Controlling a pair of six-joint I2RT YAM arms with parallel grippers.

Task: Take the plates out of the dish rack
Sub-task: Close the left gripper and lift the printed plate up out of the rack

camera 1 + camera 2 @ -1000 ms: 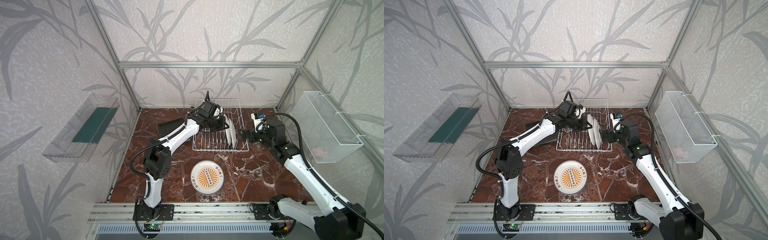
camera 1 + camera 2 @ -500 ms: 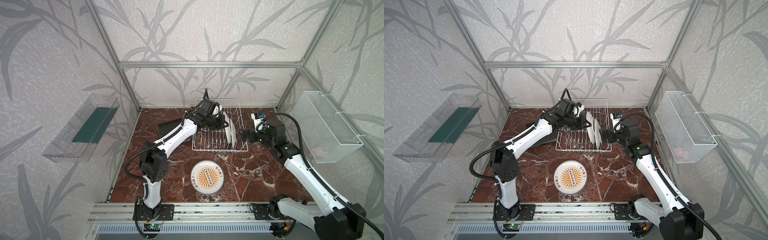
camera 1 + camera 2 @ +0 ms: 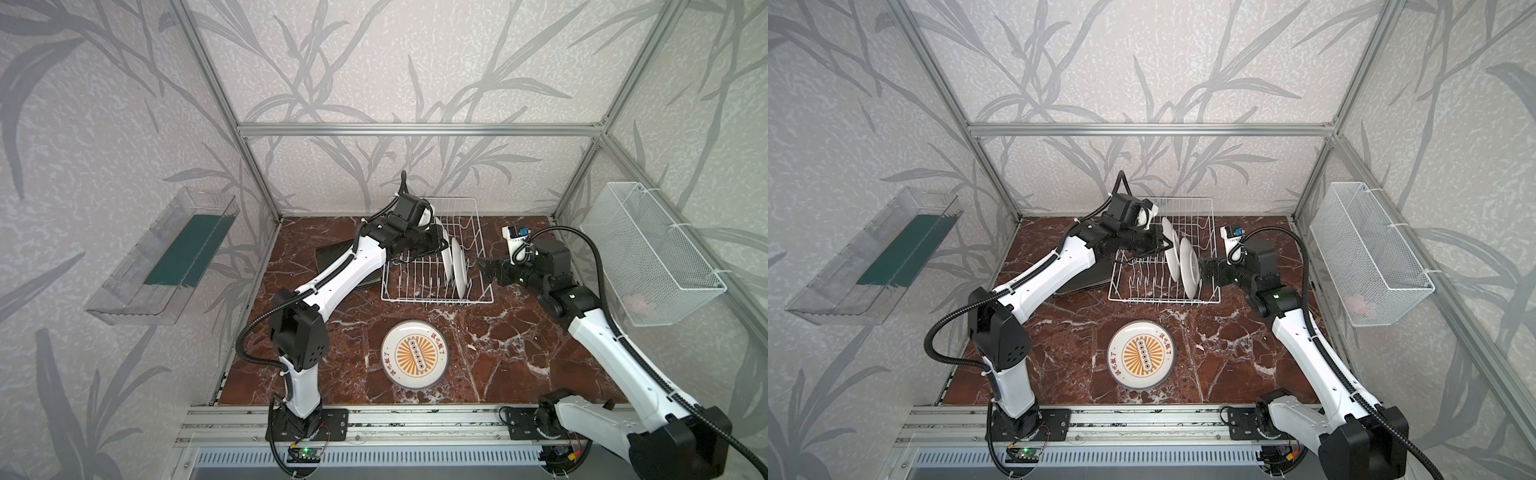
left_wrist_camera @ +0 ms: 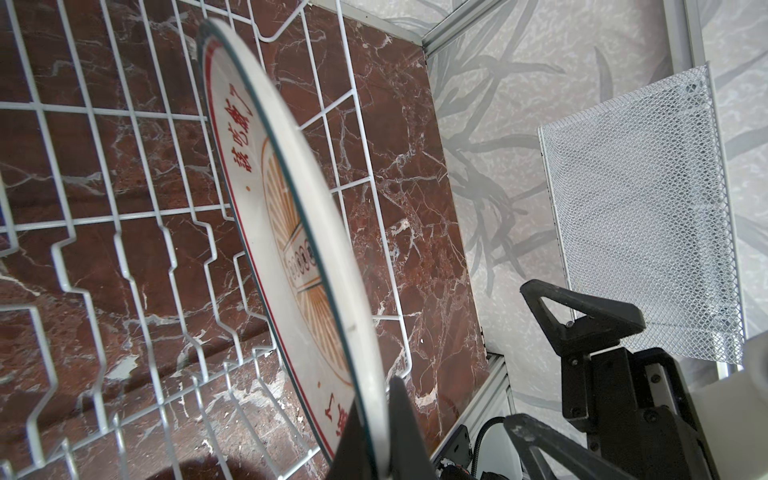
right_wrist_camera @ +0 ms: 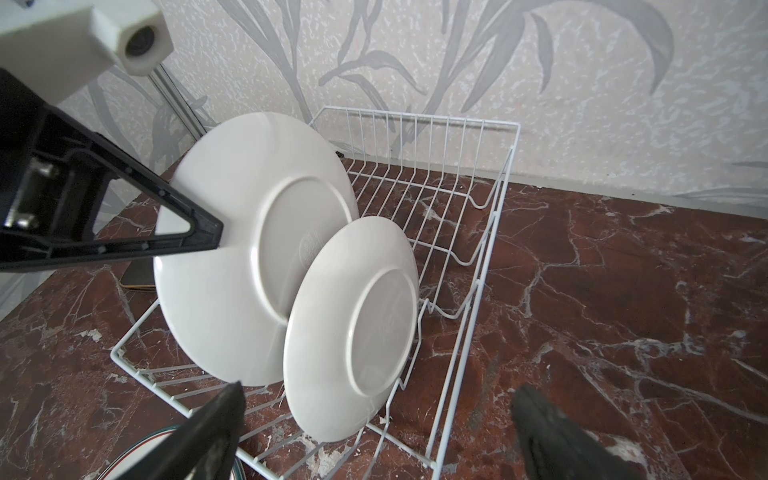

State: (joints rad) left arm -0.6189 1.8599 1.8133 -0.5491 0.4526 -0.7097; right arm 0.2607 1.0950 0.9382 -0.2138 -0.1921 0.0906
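Overhead, in both top views, the left gripper (image 3: 436,245) is clamping the larger round white plate (image 3: 447,262) standing in the white wire dish rack (image 3: 436,300). Left wrist: its fingers (image 4: 403,432) are squeezing the rim. Right wrist: the right gripper (image 5: 378,390) is hovering, jaws apart, facing the smaller white plate (image 5: 353,332).

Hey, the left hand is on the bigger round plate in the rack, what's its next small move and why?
Probably lift straight up: the left hand is shut on the bigger plate, whose lower edge sits among the prongs of the dish rack, with the smaller plate close beside it.
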